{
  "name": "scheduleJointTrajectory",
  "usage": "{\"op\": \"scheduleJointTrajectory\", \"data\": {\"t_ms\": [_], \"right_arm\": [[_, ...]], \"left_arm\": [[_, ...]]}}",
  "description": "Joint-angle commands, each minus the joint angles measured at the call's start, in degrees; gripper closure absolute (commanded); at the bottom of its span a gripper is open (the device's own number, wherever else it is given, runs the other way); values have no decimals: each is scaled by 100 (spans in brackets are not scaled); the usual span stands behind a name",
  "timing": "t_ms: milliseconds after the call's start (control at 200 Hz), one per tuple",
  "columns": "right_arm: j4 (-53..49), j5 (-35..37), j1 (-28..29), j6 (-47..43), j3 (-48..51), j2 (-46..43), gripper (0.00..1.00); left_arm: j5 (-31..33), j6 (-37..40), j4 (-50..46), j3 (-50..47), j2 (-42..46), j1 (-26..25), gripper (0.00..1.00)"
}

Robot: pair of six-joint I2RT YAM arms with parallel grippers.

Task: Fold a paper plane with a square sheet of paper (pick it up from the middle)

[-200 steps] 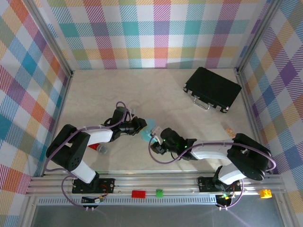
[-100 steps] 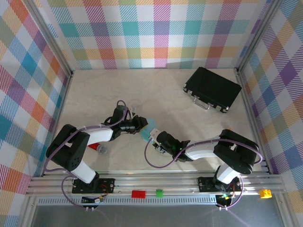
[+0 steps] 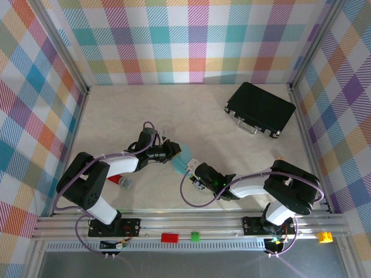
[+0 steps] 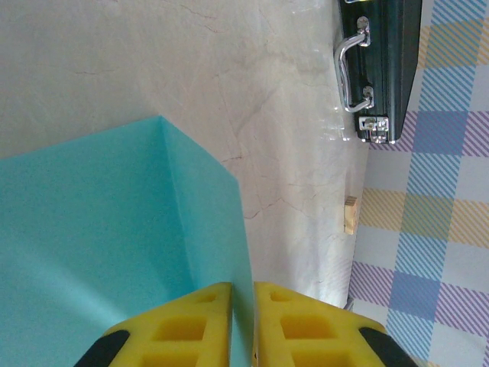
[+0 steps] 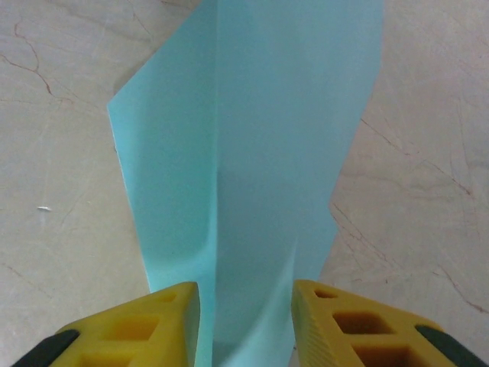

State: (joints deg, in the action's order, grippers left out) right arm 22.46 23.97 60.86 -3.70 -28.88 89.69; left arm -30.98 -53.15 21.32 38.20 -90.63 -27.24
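Sheet (image 4: 114,222) is sitting well near-left of black case (image 3: 260,109), left gripper (image 4: 243,294) pinching its edge as anchor, right gripper (image 5: 244,294) straddling the crease with fingers apart (probably lining up next fold).

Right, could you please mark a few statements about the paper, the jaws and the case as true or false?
1. The left gripper has its jaws shut on an edge of the light-blue paper. True.
2. The right gripper has its jaws shut tight with nothing between them. False: they stand apart, with the paper running between them.
3. The black case lies closed at the back right of the table. True.
4. The paper is a flat, uncreased sheet. False: a crease runs along it.
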Motion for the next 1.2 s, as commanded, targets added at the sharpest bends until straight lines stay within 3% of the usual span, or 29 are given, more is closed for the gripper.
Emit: {"op": "scheduleJointTrajectory", "data": {"t_ms": [0, 165, 390, 900, 1195], "right_arm": [[309, -118, 38, 167, 41, -66, 63], [569, -67, 35, 202, 41, -5, 63], [545, -102, 31, 236, -41, 134, 71], [649, -121, 31, 379, 41, 164, 81], [860, 107, 31, 467, 93, 250, 76]], "left_arm": [[-71, 41, 57, 80, -44, -31, 85], [-82, 6, 105, 65, -91, -35, 86], [-73, 2, 110, 60, -89, -34, 86], [-45, 1, 94, 83, -69, -35, 87], [-5, 4, 40, 47, -60, -35, 88]]}}
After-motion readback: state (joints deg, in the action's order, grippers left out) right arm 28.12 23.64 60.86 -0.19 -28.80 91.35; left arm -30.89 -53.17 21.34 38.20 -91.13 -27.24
